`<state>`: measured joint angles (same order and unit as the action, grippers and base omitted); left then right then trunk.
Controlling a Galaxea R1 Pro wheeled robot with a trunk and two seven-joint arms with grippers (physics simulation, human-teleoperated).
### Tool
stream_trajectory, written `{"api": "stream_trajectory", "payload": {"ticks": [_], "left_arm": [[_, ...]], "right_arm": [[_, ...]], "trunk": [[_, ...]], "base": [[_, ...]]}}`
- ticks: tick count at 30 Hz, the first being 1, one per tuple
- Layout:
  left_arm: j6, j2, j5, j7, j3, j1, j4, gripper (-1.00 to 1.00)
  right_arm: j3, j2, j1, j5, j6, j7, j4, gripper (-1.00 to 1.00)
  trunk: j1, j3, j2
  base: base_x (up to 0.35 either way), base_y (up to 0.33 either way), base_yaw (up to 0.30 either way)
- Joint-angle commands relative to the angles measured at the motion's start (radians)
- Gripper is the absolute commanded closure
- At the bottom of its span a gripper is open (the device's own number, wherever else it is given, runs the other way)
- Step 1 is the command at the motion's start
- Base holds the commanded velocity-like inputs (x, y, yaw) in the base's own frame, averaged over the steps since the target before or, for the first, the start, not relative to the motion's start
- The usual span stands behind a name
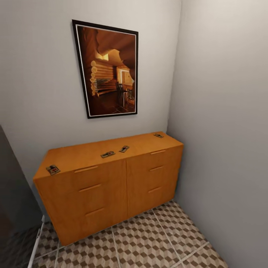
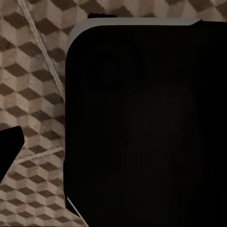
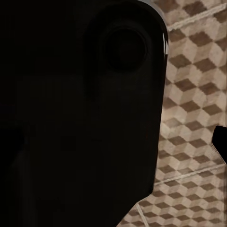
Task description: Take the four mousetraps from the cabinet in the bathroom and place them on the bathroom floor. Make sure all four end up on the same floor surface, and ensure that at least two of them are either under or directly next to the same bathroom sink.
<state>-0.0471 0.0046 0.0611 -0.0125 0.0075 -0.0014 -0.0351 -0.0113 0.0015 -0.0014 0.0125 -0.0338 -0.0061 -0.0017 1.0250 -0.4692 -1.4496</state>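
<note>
Four mousetraps lie on the flat top of an orange wooden cabinet (image 1: 111, 186) that stands against the grey back wall in the room's corner: one mousetrap (image 1: 53, 169) near the top's left end, two (image 1: 107, 154) (image 1: 124, 149) close together near the middle, and a fourth (image 1: 159, 135) at the far right corner by the side wall. All four are well apart from the robot's arms, neither of which reaches toward the cabinet in the head view. The cabinet has two columns of drawers with slim handles, all closed. Above it hangs a black-framed picture (image 1: 108, 70) of a log interior. The bathroom floor (image 1: 149, 242), tiled in a brown, beige and white cube pattern, runs in front of the cabinet. A dark panel (image 1: 11, 193) stands at the left edge. Both wrist views look down on the same tiles (image 2: 33, 94) (image 3: 194, 109) past large black housings, with only a dark sliver at each frame edge, so I cannot tell whether either side's fingers are apart or together.
</note>
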Motion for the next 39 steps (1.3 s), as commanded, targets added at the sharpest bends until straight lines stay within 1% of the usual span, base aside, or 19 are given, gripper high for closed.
{"api": "stream_trajectory", "payload": {"ticks": [1,20,27,39], "left_arm": [[-0.002,0.0,0.006,-0.001,0.0,0.0,0.0,-1.0],[-0.002,0.0,0.006,-0.001,0.0,0.0,0.0,-1.0],[-0.003,0.0,0.006,-0.001,0.0,0.0,0.0,-1.0],[-0.003,-0.001,0.006,-0.001,0.0,0.0,0.0,-1.0]], "right_arm": [[-0.001,0.0,0.0,0.001,-0.003,-0.001,0.0,-1.0],[-0.001,0.0,0.0,0.001,-0.002,-0.001,0.0,-1.0],[-0.001,0.0,0.0,0.001,-0.002,-0.001,0.0,-1.0],[-0.001,0.0,0.0,0.001,-0.001,-0.001,0.0,-1.0]], "trunk": [[0.0,-0.001,0.0],[0.0,-0.001,0.0],[0.0,-0.001,0.0],[0.0,-0.001,0.0]], "base": [[0.0,0.0,0.268],[0.0,0.0,0.259],[0.0,0.0,0.085],[0.0,0.0,0.016]]}}
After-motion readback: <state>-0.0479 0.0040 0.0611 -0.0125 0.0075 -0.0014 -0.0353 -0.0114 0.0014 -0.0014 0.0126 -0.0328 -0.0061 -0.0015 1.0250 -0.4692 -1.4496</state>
